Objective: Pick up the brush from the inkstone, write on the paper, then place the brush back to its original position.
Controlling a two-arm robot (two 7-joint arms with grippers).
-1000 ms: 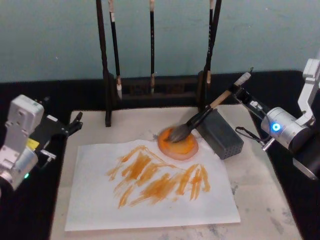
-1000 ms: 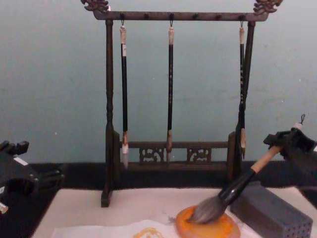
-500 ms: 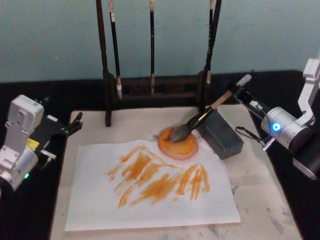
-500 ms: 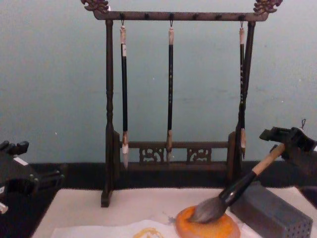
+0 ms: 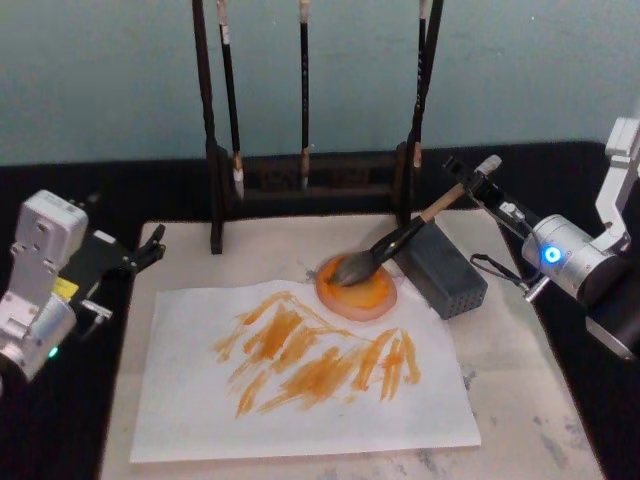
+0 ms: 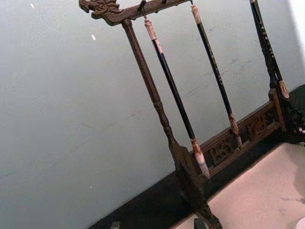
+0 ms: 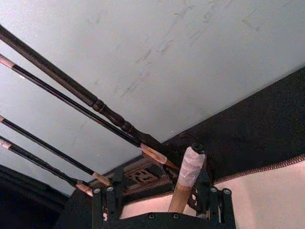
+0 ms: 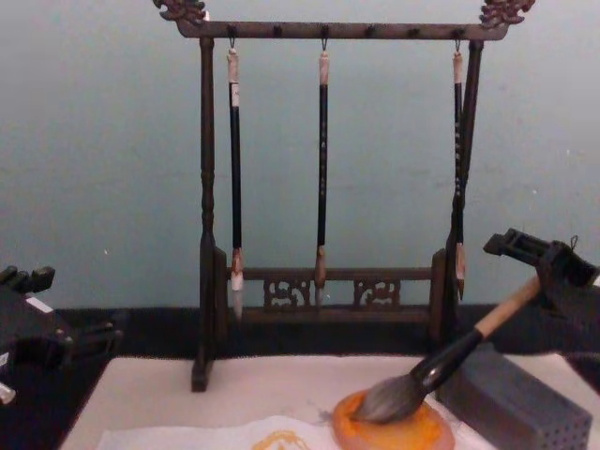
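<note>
The brush point(image 5: 385, 248) is rested with its bristles on the inkstone point(image 5: 375, 296), and its handle is leaned on the block point(image 5: 440, 268). Its white end is flanked by the right gripper point(image 5: 472, 172), whose jaws are spread with a gap on each side. The left gripper point(image 5: 155, 243) is held at the mat's point(image 5: 520, 350) left edge; it is fully open.

No legible text or numbers, yellow label point(image 5: 65, 288) on left arm point(image 5: 38, 262) unreadable

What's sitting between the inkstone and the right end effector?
In the head view, a grey block sits between the inkstone and the right end effector, with the brush handle slanting over it.
</note>
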